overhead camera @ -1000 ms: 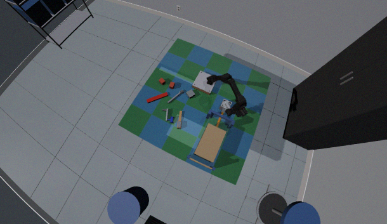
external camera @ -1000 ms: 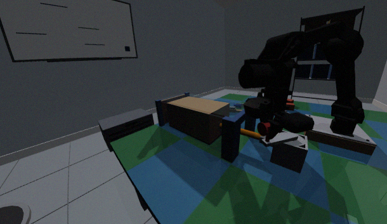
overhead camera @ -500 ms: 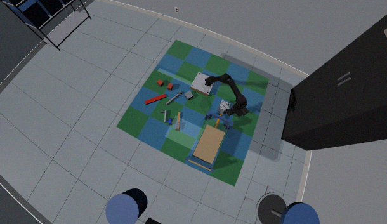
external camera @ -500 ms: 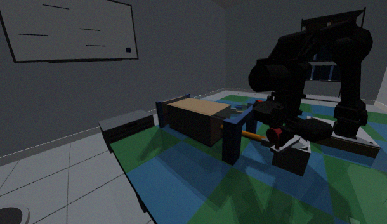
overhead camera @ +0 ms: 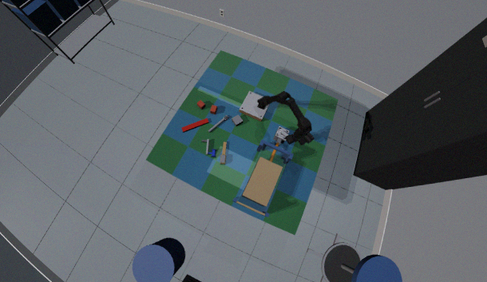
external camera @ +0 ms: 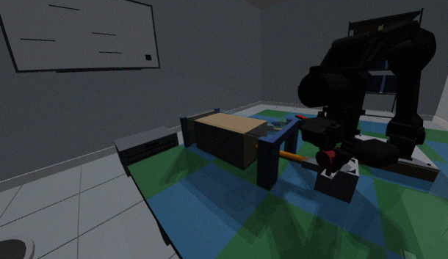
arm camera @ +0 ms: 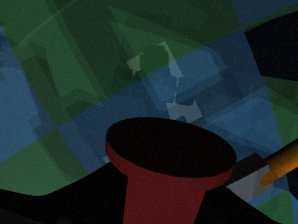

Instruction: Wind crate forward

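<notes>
The crate (overhead camera: 263,180) (external camera: 231,122), tan on top, sits flat in the low clear-panelled cubby. A gap shows between its front and the blue steel frame (overhead camera: 282,151) (external camera: 268,166). An orange strap (overhead camera: 274,153) (external camera: 292,156) (arm camera: 282,165) runs from the crate under the frame to the winch (overhead camera: 282,132) (external camera: 336,187), a grey box. My gripper (overhead camera: 291,139) (external camera: 331,160) (arm camera: 158,158) is shut on the winch handle's red grip (external camera: 324,158) (arm camera: 164,192), low beside the winch. The fingers hide most of the crank and the key.
The arm's base plate (overhead camera: 250,105) (external camera: 411,169) stands near the winch. Away to the side lie a red bar (overhead camera: 195,125), a wrench (overhead camera: 218,124), a hammer (overhead camera: 223,149), a grey block (overhead camera: 237,120) and two red blocks (overhead camera: 201,105) (overhead camera: 213,109). The frame's posts stand close to the gripper.
</notes>
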You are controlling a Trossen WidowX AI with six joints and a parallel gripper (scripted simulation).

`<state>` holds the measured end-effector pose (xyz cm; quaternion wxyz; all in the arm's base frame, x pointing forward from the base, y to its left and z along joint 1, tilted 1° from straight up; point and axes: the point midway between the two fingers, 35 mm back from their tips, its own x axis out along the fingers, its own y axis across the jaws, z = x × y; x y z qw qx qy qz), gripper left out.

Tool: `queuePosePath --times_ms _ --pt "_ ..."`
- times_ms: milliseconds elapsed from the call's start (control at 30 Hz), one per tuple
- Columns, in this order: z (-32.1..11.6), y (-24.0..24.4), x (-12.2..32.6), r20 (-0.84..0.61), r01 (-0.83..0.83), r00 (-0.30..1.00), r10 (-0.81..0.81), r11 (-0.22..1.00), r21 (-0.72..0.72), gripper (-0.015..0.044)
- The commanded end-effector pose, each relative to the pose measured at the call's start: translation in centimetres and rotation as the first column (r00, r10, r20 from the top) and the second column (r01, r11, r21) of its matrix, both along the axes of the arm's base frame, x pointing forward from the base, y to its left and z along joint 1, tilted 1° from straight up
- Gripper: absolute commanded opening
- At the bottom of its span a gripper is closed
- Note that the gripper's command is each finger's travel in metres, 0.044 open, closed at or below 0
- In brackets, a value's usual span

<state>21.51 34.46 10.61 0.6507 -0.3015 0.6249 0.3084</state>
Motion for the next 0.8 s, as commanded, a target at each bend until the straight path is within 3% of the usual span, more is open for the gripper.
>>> queuePosePath --times_ms 0,767 --pt "-0.2 0.1 -1.9 -0.031 -0.016 0.999 0.016 1.000 -0.009 0.0000" --pt "-0.3 -0.2 -4.9 -0.034 -0.016 0.999 0.016 1.000 -0.009 0.0000"
